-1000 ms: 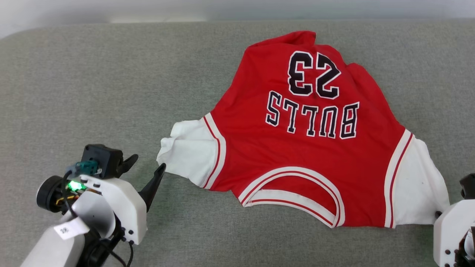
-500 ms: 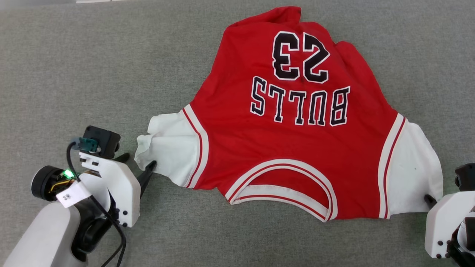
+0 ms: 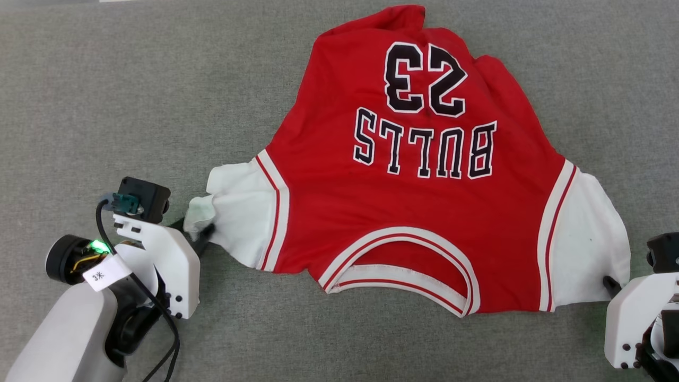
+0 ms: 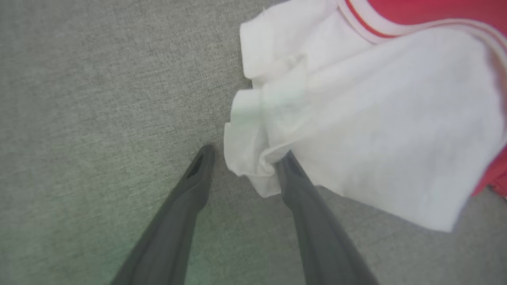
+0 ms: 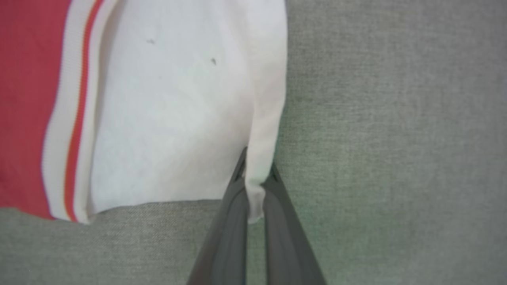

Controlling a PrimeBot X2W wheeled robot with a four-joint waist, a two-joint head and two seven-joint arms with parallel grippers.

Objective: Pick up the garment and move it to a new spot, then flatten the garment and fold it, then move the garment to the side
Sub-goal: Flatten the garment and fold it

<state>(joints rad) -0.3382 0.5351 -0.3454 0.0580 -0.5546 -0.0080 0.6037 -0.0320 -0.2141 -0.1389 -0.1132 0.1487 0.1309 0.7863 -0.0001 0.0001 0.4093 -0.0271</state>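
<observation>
The garment (image 3: 419,201) lies spread on the grey surface, print side up with "BULLS 23" upside down to me and its collar toward me. My left gripper (image 3: 195,228) is at the crumpled left white sleeve. In the left wrist view my left gripper (image 4: 245,160) stands open, with the sleeve's (image 4: 376,130) bunched edge lying between the two fingers. My right gripper (image 3: 611,285) is at the right sleeve's lower corner. In the right wrist view my right gripper (image 5: 255,178) is shut on the sleeve's (image 5: 166,111) folded white edge.
Grey woven fabric surface (image 3: 106,106) runs under and all around the garment. There is bare surface to the left of the garment and along the near edge between my two arms.
The head camera has tilted, shifting the whole picture. My left gripper has moved down so its fingers now straddle the left sleeve's edge. The right gripper keeps its hold.
</observation>
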